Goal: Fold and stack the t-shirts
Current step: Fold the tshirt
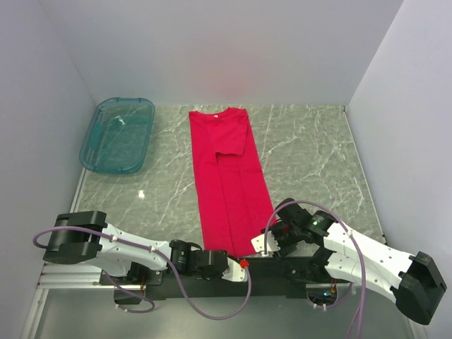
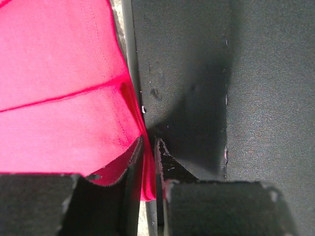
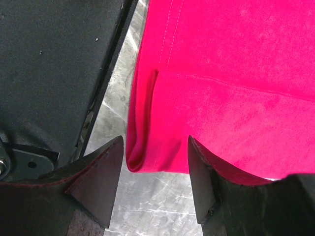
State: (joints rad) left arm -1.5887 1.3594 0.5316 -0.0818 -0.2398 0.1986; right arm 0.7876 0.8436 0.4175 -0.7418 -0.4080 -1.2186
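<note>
Left pincer (image 2: 149,147) clenched on near hem corner of red t-shirt (image 1: 229,176). Right pincer (image 3: 155,162) released, straddling other near corner. T-shirt lies as long strip mid worktop (image 1: 311,155). Risk: lifting one side only drags cloth crooked, fold opens.

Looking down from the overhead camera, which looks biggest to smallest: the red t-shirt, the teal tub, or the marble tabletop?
1. marble tabletop
2. red t-shirt
3. teal tub, clearly smaller, though it sits farther back, which shrinks it somewhat.
</note>
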